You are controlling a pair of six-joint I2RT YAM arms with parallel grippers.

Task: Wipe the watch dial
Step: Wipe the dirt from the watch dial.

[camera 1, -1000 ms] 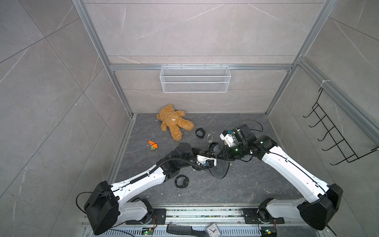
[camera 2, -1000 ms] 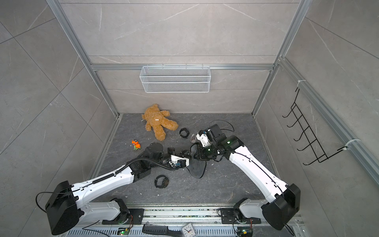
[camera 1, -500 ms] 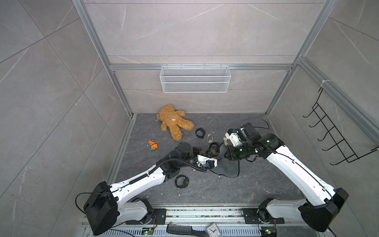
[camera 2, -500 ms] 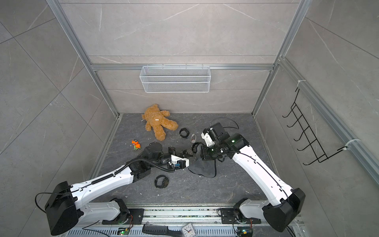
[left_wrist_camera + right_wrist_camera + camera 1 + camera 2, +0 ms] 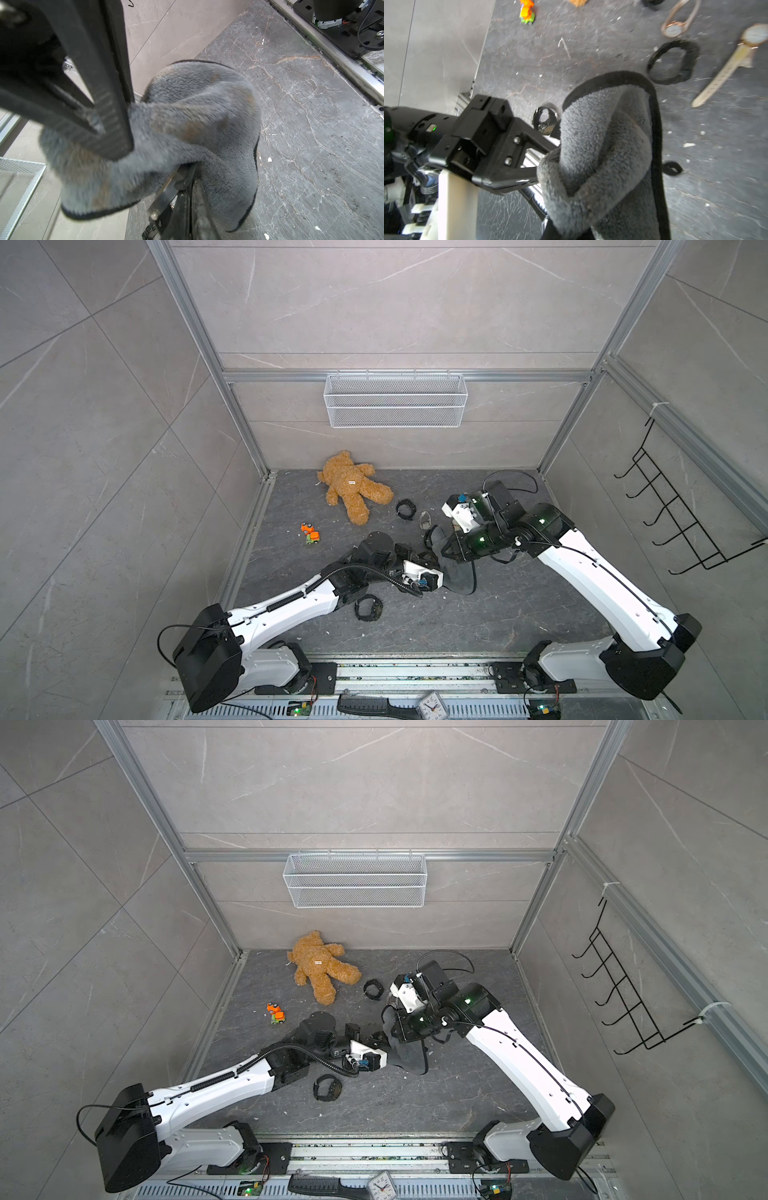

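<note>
Both grippers are clamped down. Right gripper [image 5: 446,549] pinches the grey cloth [image 5: 457,574]; in the left wrist view its fingers [image 5: 112,124] bite into the pile. Left gripper [image 5: 548,166] is pressed together, tips buried under the cloth [image 5: 608,155], so what it holds can't be confirmed. A black watch [image 5: 545,120] peeks out just beside the cloth, right at the left gripper, so probably that's the one being held.

Spare watches relative to the cloth: gold one [image 5: 675,29] and tan-strap one [image 5: 737,58] lie beyond it, black band [image 5: 672,62] just beside it, another black watch [image 5: 368,609] on the floor nearer the robot bases. Teddy [image 5: 351,487] and toy car [image 5: 311,534] are well apart from it.

Step, my read: wipe in progress, cloth draped over the held watch.

Next: the right arm should drag the cloth across the dial with light pressure while the left keeps the watch steady. Dial is hidden, so contact can't be verified from here.
</note>
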